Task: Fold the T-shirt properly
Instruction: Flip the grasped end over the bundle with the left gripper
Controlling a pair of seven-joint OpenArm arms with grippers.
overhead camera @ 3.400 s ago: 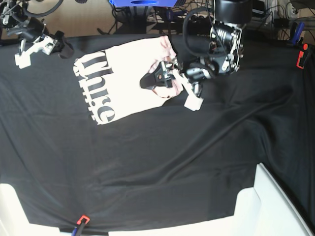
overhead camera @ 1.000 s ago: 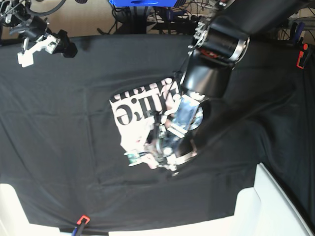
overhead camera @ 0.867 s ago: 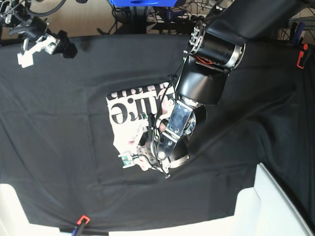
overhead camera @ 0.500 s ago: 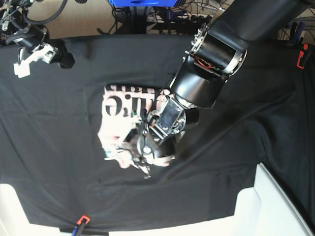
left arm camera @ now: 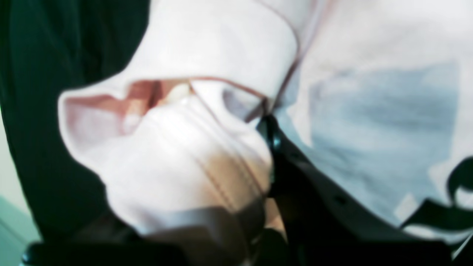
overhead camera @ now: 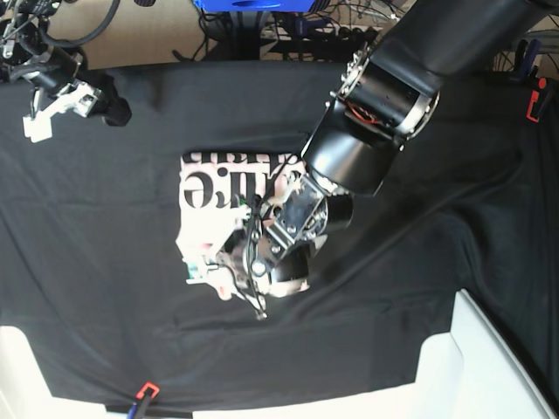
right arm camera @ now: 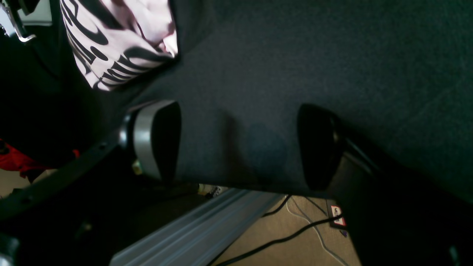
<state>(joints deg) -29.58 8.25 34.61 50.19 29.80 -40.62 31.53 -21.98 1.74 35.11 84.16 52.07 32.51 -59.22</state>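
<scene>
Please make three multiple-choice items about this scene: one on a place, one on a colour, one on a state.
1. Where is the T-shirt?
A) on the white panel
B) on the black cloth
C) on the floor

2. Which colour is the big lettering?
A) black
B) green
C) orange

3. How is the right pincer?
A) shut on a sleeve
B) shut, empty
C) open, empty

1: B, the base view shows dark cloth around the shirt.
2: A, the letters are dark on pale fabric.
3: C, the right wrist view shows its fingers apart, with nothing between them.
</scene>
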